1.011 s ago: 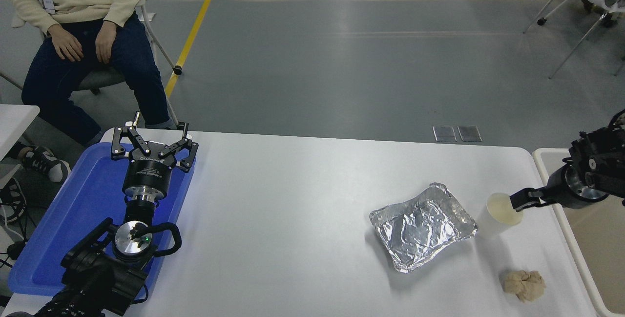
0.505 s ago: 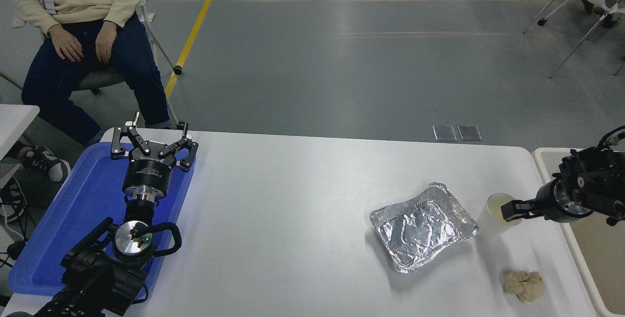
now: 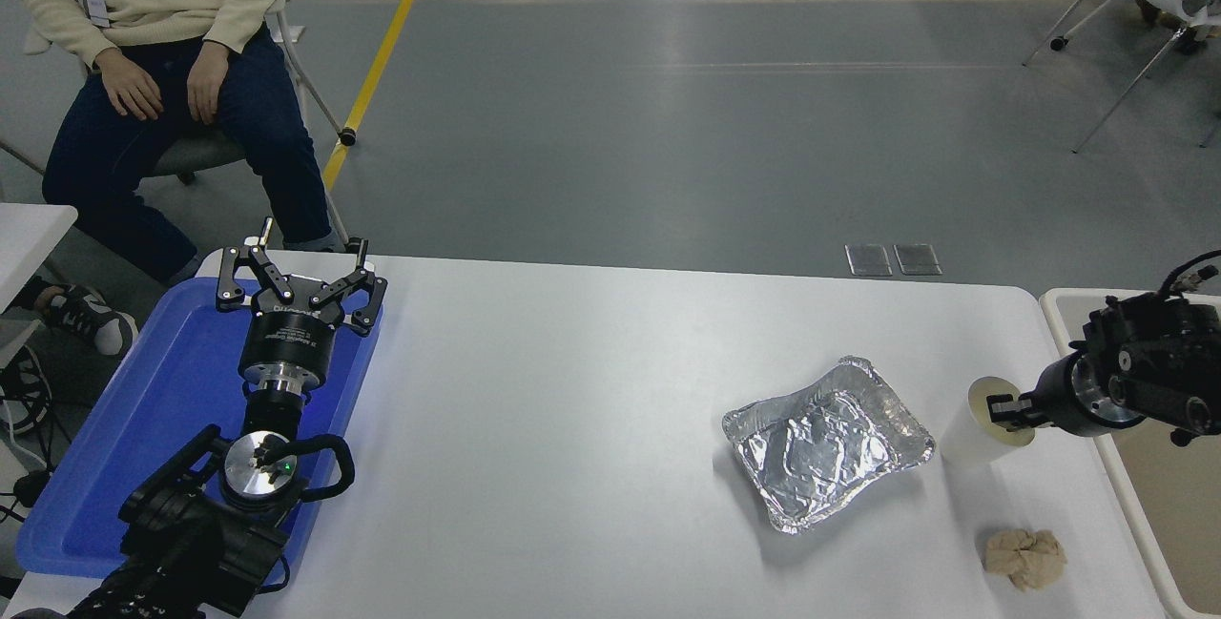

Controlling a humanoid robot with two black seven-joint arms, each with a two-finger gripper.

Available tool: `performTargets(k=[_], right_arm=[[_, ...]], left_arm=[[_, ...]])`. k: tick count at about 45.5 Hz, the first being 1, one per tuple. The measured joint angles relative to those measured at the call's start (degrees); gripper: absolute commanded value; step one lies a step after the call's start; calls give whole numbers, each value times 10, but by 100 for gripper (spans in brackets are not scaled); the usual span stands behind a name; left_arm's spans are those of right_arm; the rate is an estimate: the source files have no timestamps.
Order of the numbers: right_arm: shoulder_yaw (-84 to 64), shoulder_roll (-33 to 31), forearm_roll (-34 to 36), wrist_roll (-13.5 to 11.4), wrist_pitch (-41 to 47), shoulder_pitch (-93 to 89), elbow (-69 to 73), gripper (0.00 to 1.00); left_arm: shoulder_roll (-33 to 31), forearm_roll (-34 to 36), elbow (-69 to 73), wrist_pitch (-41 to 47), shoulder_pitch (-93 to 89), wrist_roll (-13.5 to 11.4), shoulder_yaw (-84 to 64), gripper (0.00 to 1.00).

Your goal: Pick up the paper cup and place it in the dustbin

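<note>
My right gripper (image 3: pixel 1003 409) has its jaws clamped on the rim of the paper cup (image 3: pixel 983 428), tilted, just beside the dustbin (image 3: pixel 1059 314).

No legible txt anywhere

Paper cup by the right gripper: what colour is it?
White outside, cream inside; paper cup, seen in the head view.
</note>
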Motion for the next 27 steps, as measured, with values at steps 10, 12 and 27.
performTargets(k=[10, 12, 27], right_arm=[[4, -11, 2, 0, -3, 18, 17, 0], [3, -19, 2, 0, -1, 30, 24, 0], [-46, -73, 7, -4, 26, 164, 103, 0]], left_arm=[[0, 0, 0, 0, 0, 0, 0, 100], [0, 0, 0, 0, 0, 0, 0, 100], [0, 1, -1, 0, 0, 1, 0, 100]])
